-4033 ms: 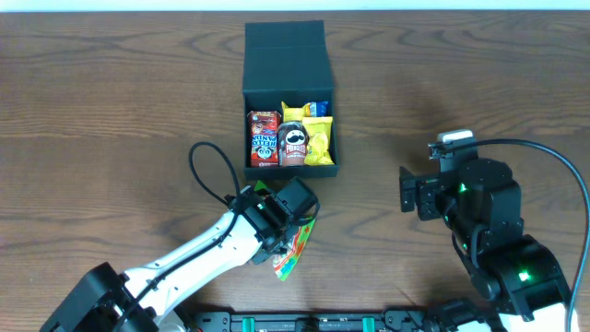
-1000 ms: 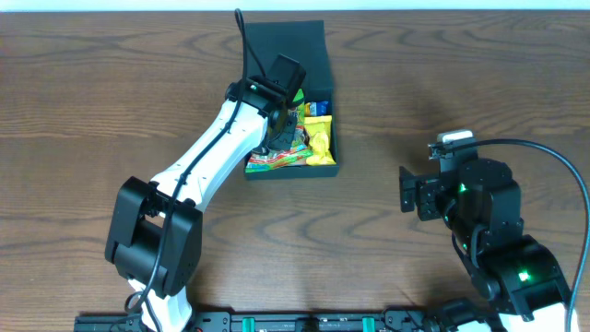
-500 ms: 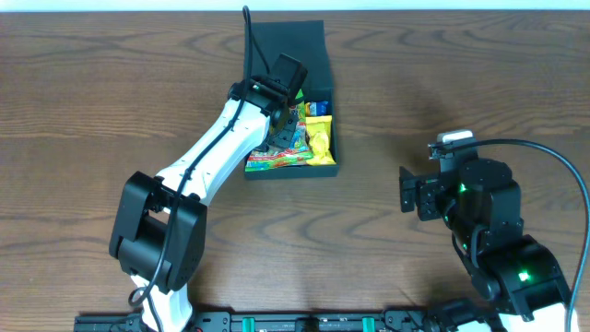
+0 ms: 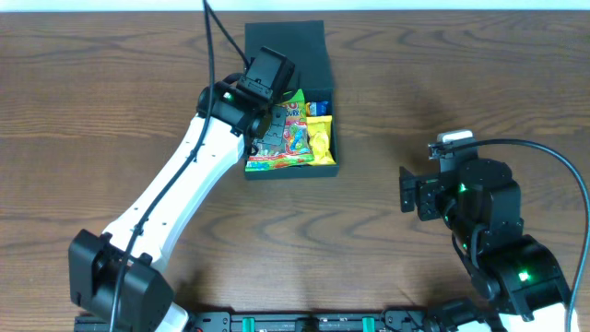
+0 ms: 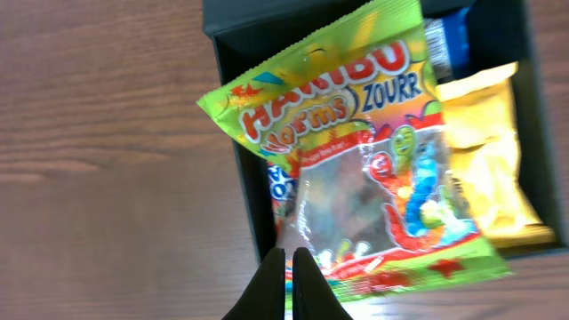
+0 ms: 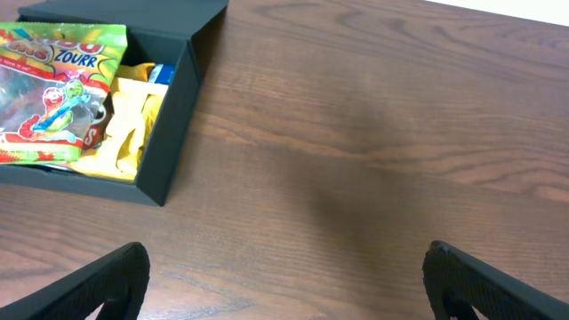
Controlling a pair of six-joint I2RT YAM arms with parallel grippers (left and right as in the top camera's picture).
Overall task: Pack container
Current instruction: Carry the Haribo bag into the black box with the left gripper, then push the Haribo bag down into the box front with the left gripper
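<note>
1. The brown wooden tabletop (image 4: 111,101) fills the view.
2. The container (image 4: 309,46) sits at the far middle with its lid flap open (a dark box).
3. A bright gummy worm bag (image 5: 356,160) lies on top inside it.
4. The right claw (image 6: 284,284) hangs wide apart over bare wood, well away.
5. The left claw (image 5: 286,267) is pressed together over the bag.
6. A yellow packet (image 4: 320,138) and a blue packet (image 4: 320,108) peek out beside the bag.

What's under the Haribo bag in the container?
The Haribo worms bag lies on top in the container, yellow packet and blue packet showing beside it. Only a blue-and-white sliver peeks from beneath; the rest is covered.
</note>
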